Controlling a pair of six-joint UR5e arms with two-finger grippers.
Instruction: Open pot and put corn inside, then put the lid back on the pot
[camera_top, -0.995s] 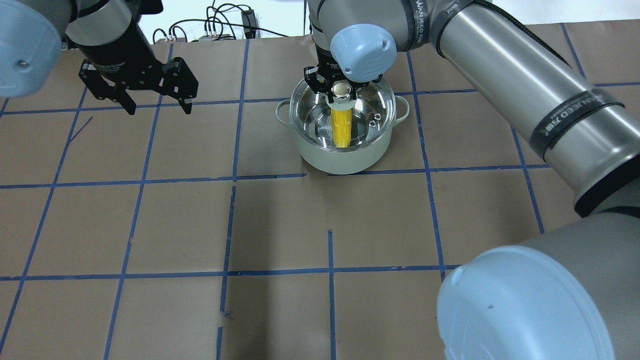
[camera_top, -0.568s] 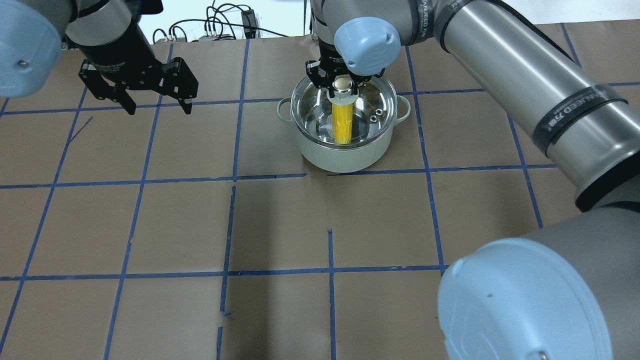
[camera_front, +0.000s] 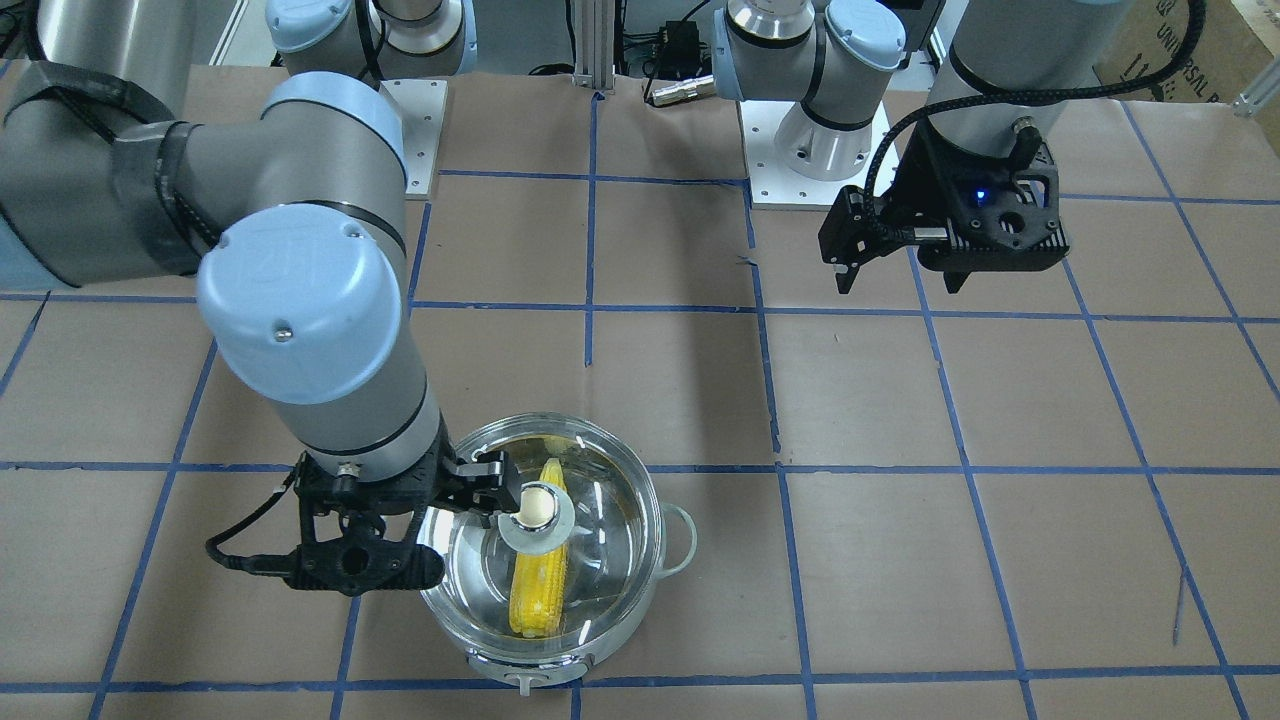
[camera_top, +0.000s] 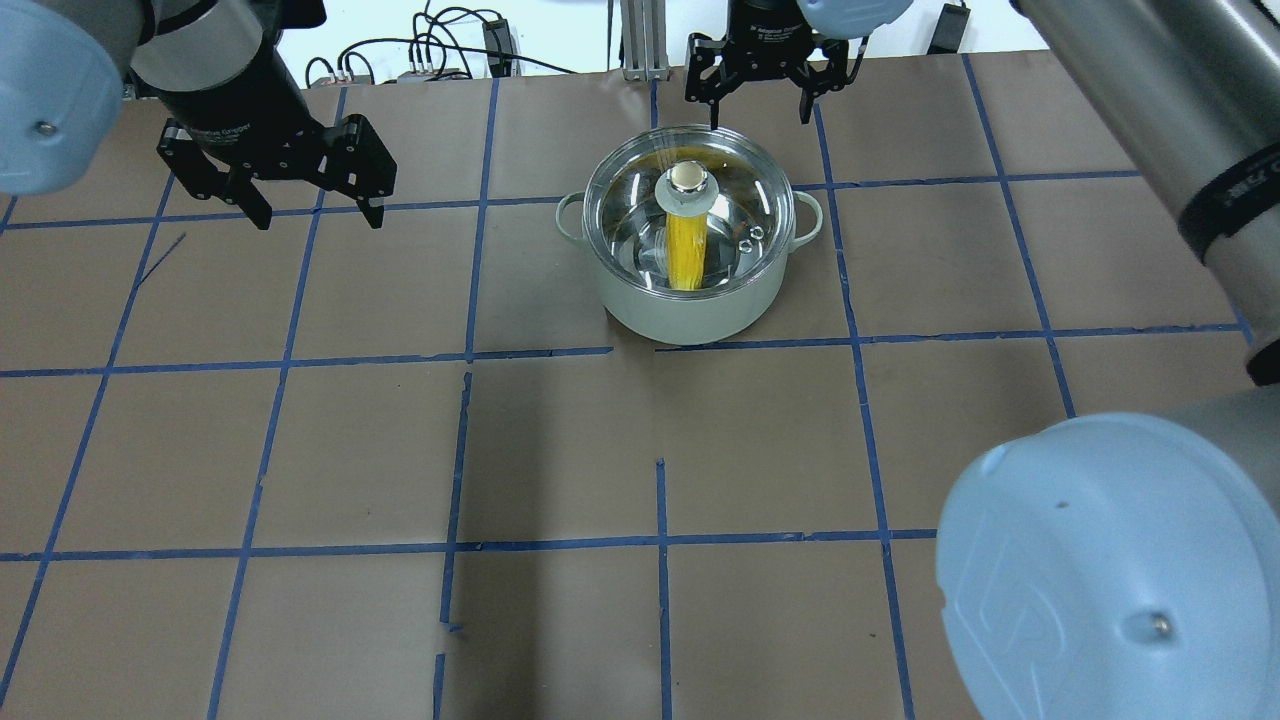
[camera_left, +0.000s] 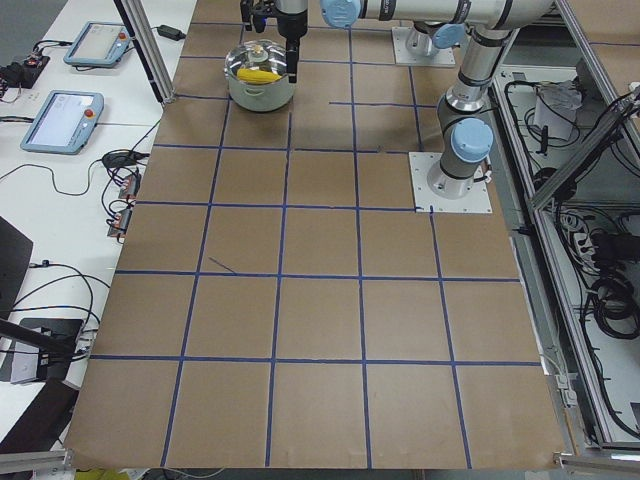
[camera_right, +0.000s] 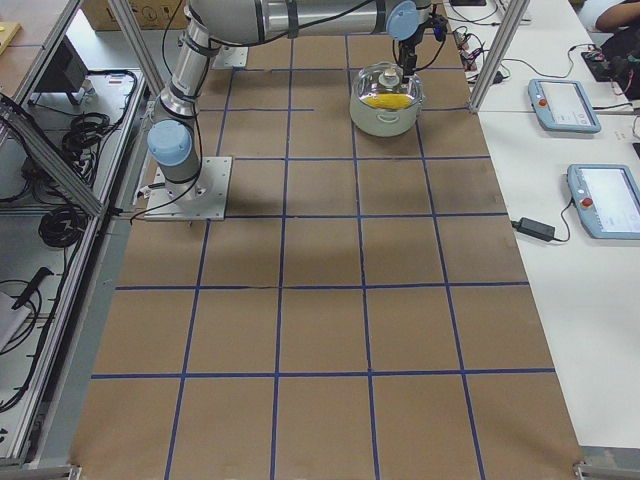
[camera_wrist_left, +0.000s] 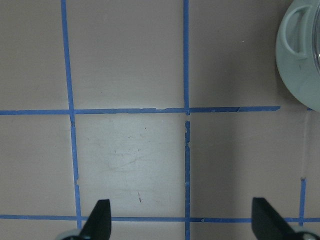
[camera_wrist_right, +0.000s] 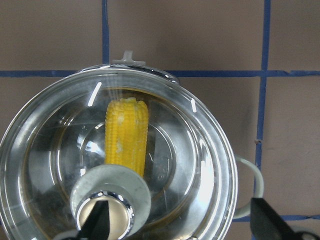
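Observation:
The pale grey-white pot (camera_top: 690, 312) stands on the table at the far middle. The clear glass lid (camera_top: 735, 205) sits on it, with its knob (camera_top: 686, 178) at the centre. The yellow corn (camera_top: 685, 255) lies inside the pot and shows through the glass, also in the right wrist view (camera_wrist_right: 127, 135). My right gripper (camera_top: 757, 98) is open and empty, hanging above the pot's far side; its fingertips (camera_wrist_right: 265, 220) are to the right of the lid's centre. My left gripper (camera_top: 320, 215) is open and empty, over bare table to the pot's left.
The table is covered in brown paper with a blue tape grid (camera_top: 465, 355). Cables (camera_top: 440, 50) lie beyond its far edge. The left wrist view shows one pot handle (camera_wrist_left: 295, 25) at its upper right. Operator pendants (camera_right: 605, 200) lie on a side table.
My right gripper has let go of the lid knob, opened, and moved up and away from the pot. The lid stays on the pot. The left arm has not moved.

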